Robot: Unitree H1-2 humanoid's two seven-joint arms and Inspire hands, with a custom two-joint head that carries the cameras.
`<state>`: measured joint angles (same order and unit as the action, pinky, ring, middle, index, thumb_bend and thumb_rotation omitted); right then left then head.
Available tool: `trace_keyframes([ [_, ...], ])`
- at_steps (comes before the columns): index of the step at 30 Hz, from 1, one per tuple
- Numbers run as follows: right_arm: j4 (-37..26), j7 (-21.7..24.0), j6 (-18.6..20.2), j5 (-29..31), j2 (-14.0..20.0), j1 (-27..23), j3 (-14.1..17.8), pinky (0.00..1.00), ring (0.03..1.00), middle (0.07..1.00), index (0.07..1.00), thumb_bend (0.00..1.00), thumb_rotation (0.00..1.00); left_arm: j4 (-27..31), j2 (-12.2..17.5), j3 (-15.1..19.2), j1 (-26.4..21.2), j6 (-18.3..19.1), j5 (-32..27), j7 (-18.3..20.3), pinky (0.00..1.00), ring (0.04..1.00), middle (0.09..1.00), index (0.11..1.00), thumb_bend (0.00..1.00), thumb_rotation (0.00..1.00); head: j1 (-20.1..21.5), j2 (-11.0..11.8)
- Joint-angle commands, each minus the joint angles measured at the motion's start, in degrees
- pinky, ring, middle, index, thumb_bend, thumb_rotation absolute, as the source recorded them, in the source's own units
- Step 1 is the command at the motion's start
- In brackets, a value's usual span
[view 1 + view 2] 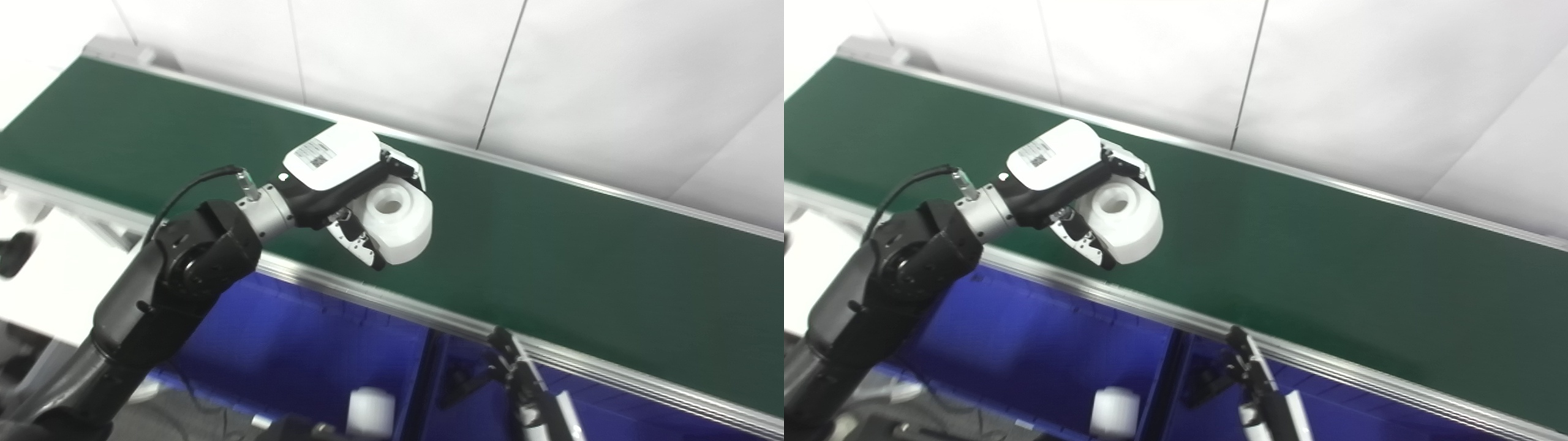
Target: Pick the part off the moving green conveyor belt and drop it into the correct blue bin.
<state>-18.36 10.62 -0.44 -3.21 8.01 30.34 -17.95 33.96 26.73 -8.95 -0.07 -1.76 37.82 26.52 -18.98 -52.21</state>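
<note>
My left hand (349, 184) is shut on a white round part (395, 222) with a hole in its top and holds it above the near side of the green conveyor belt (551, 245). The same hand (1072, 177) and part (1124, 223) show in the right eye view. My right hand (520, 380) is low at the bottom edge, over the right blue bin (478, 392); its dark fingers show, slightly apart, with white parts of the hand below them. The left blue bin (294, 343) lies below the belt's near rail and holds a white cylinder (370, 411).
A silver rail (380, 300) runs along the belt's near edge, between the belt and the bins. A dark divider (429, 373) separates the two bins. White wall panels (551, 73) stand behind the belt. A white surface (37, 269) lies at the left.
</note>
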Motion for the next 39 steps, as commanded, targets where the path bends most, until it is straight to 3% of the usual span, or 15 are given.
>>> trace_keyframes([
  [1, -2.7, 0.8, 0.9, 2.2, 0.5, -0.1, 0.6, 0.87, 0.887, 0.925, 0.947, 0.83, 0.99, 3.4, 1.1, 1.5, 1.6, 1.4, -0.4, 0.6, 0.3, 0.399, 0.467, 0.51, 0.52, 0.0, -2.1, -0.8],
  [8, -3.5, 1.9, 2.6, 4.7, 2.4, -1.3, 2.2, 0.86, 0.889, 0.92, 0.942, 0.85, 1.0, 7.3, 1.2, 4.6, 11.5, 0.9, 1.6, 0.3, 0.32, 0.424, 0.473, 0.503, 0.52, 0.0, -5.9, -1.2],
  [11, -3.2, 2.2, 2.7, 5.4, 2.7, -1.4, 2.4, 0.86, 0.887, 0.919, 0.942, 0.87, 0.99, 7.5, 1.3, 5.8, 14.4, 0.0, 2.3, -0.2, 0.26, 0.339, 0.463, 0.51, 0.52, 0.0, -6.0, -1.1],
  [19, -2.7, 2.3, 2.6, 5.6, 2.4, -1.1, 1.8, 0.83, 0.879, 0.909, 0.93, 0.87, 0.98, 2.9, 1.6, 8.4, 21.8, -4.1, 4.0, -3.9, 0.31, 0.403, 0.458, 0.515, 0.52, 0.0, -5.7, -0.5],
  [29, -3.1, 2.5, 3.8, 5.6, 1.8, -1.4, 0.6, 0.84, 0.88, 0.91, 0.93, 0.87, 0.98, -10.2, 0.9, 6.5, 24.1, -6.3, 11.6, -9.1, 0.29, 0.381, 0.446, 0.52, 0.52, 0.0, -6.0, 0.0],
  [33, -3.2, 2.5, 4.0, 5.3, 1.3, -1.8, 0.1, 0.84, 0.883, 0.912, 0.932, 0.87, 0.98, -15.7, 1.1, 5.3, 23.5, -7.7, 13.0, -12.8, 0.23, 0.309, 0.41, 0.52, 0.51, 0.0, -5.8, 0.1],
  [37, -3.0, 2.5, 3.7, 5.2, 0.8, -2.1, -0.4, 0.84, 0.884, 0.912, 0.933, 0.86, 0.98, -18.9, 1.8, 4.3, 23.0, -6.7, 14.7, -13.2, 0.22, 0.29, 0.468, 0.491, 0.52, 0.0, -5.5, 0.3],
  [39, -3.1, 2.3, 3.6, 5.0, 0.5, -2.2, -0.5, 0.84, 0.882, 0.91, 0.932, 0.85, 0.97, -20.0, 2.1, 3.9, 22.8, -6.3, 15.1, -12.8, 0.24, 0.316, 0.437, 0.511, 0.52, 0.0, -5.3, 0.4],
])
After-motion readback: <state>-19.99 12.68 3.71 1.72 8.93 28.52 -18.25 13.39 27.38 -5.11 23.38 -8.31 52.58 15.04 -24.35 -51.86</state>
